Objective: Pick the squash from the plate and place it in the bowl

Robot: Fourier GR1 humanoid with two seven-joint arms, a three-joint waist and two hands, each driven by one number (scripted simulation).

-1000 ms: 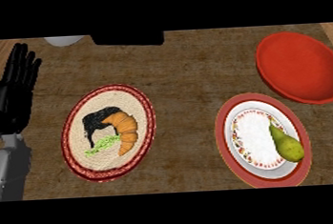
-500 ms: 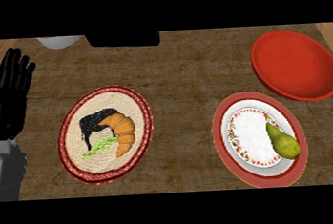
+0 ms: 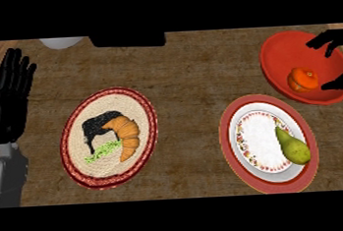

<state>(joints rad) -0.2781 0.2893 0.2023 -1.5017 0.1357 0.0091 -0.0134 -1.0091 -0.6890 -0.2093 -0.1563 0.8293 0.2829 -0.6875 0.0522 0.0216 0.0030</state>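
— What is lying in the containers?

— The red bowl (image 3: 279, 53) at the upper right of the frame is holding the squash (image 3: 303, 78), which is sitting near its middle. The plate (image 3: 236, 115) at the lower right is carrying only a green pear (image 3: 293, 145), which is lying on its right half. The woven plate (image 3: 142, 105) left of centre is bearing an orange crescent (image 3: 126, 137), a black lump (image 3: 98, 125) and some green bits (image 3: 103, 151).

— And what is standing around them?

— The right hand (image 3: 330, 38) is reaching in from the right edge over the bowl. Its fingers are spreading above the squash and its thumb is lying just beside it, so it is staying open and not closing round anything. It is hiding part of the bowl's right rim. The left hand (image 3: 7, 104) is resting at the upper left, open, fingers up. A white thing (image 3: 62, 42) and a dark block (image 3: 127, 40) are showing at the top edge.

— How is the squash looking?

— It is looking small, round and bright orange, with ribs running down it.
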